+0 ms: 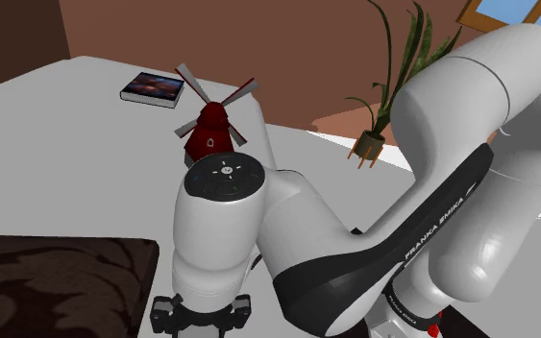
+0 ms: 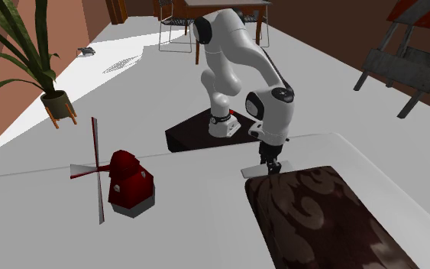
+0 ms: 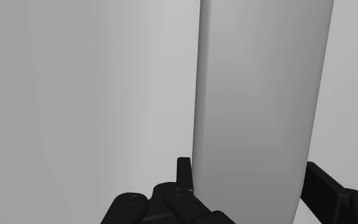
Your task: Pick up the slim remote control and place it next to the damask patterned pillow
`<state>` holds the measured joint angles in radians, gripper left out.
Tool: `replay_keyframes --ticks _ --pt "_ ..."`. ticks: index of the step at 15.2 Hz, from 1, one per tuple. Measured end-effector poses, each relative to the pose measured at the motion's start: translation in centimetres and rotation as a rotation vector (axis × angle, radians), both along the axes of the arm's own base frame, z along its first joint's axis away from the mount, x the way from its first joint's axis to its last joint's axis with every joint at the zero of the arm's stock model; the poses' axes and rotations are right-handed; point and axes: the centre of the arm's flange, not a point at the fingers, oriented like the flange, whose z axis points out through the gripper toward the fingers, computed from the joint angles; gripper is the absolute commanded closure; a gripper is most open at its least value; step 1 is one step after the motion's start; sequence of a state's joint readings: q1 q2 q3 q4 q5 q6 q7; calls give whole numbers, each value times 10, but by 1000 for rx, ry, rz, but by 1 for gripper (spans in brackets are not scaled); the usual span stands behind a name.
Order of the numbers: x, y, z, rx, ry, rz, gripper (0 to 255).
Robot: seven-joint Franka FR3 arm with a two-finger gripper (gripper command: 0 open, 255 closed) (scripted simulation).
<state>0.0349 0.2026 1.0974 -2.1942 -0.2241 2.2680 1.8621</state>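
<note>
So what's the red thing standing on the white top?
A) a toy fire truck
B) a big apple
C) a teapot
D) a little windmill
D: the red windmill has four long blades crossed on its front, and it stands upright on the white top.

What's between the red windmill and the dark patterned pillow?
Nothing: in the second exterior view the white surface between the windmill and pillow is bare. The remote lies off that stretch, at the pillow's corner, under the claw.
</note>
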Motion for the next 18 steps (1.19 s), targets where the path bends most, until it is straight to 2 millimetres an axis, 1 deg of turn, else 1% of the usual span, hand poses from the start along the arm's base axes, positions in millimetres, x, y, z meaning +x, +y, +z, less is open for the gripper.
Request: replay_keyframes --ticks 1,7,8,11,12,18 --pt "0 0 0 0 0 0 0" --pt "0 0 0 0 0 0 0" --pt "0 0 7 0 -1 0 0" --pt "-1 0 40 0 -3 0 0" --pt "0 0 46 0 -2 0 0" --pt "1 0 50 0 0 0 0"
